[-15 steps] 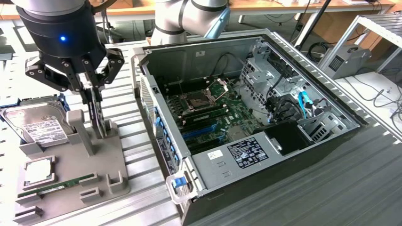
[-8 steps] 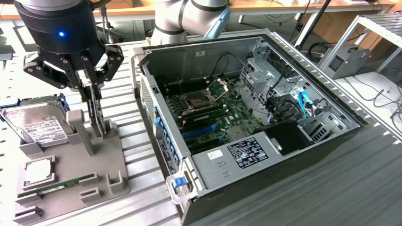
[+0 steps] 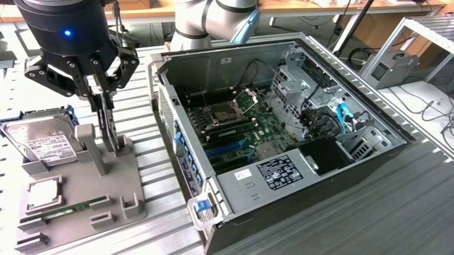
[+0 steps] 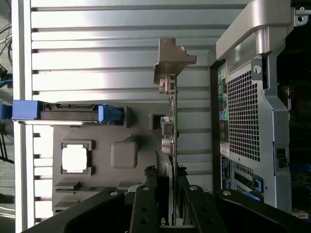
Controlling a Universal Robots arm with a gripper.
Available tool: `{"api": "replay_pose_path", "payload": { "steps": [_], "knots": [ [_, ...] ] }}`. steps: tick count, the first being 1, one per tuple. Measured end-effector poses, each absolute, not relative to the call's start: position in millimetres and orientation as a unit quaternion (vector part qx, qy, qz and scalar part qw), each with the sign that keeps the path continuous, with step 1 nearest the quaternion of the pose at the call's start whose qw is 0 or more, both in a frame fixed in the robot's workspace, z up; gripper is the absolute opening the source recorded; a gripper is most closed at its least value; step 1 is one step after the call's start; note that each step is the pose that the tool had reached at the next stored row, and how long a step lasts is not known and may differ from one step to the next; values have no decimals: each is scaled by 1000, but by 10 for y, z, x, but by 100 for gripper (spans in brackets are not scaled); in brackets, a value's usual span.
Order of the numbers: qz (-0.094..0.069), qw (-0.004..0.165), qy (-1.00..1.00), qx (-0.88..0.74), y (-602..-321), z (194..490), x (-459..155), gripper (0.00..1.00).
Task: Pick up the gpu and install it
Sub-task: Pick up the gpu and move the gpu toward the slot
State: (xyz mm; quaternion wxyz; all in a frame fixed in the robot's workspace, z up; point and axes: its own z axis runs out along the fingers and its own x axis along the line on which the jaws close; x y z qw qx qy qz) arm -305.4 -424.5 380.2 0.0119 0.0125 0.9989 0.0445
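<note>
hand clamps edge of gpu, clear of case.

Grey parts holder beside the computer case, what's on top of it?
A silver white-labelled hard drive, a silver square processor chip, a narrow green RAM stick and the upright green gpu card, clamped by the gripper. The gpu's lower edge sits hidden inside the holder.

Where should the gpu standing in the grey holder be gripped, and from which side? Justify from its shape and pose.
The gpu stands upright on edge in the grey holder, thin side up. So grip its upper edge, coming straight down from above and pinching the two flat faces; avoid the bent bracket end.
</note>
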Motion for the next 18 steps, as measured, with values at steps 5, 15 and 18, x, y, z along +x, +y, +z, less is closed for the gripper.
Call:
{"api": "replay_pose_path", "payload": {
  "steps": [5, 15, 18],
  "knots": [
    [39, 12, 999, 12, -4235, 3805, -3054, 26],
    [8, 12, 1000, 12, -4198, 3804, -3055, 26],
    [8, 12, 1000, 12, -4196, 3805, -3054, 26]
  ]
}}
